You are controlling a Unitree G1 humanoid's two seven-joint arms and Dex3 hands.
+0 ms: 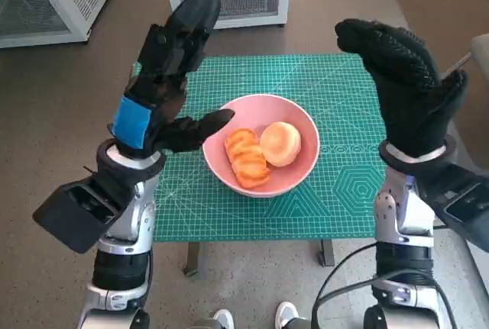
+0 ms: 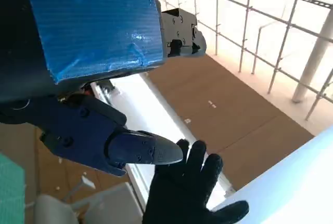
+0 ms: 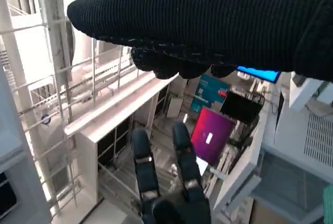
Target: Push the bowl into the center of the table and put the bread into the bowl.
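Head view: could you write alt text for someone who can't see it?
A pink bowl holding two pieces of bread sits mid-way on a green mat-covered table. The robot's left hand and gloved right hand are raised on either side, both empty with fingers apart.

Pink round bowl (image 1: 286, 180) sat about mid-table on the green gridded cutting mat (image 1: 344, 100). Inside it lay two breads: an orange ridged croissant-like bread (image 1: 246, 157) and, touching it, a round pale-orange bun (image 1: 280, 143). Left hand (image 1: 164, 77) with blue tape was raised over the mat's left edge, fingers apart, holding nothing. Gloved right hand (image 1: 405, 85) was raised by the right edge, fingers apart, empty.
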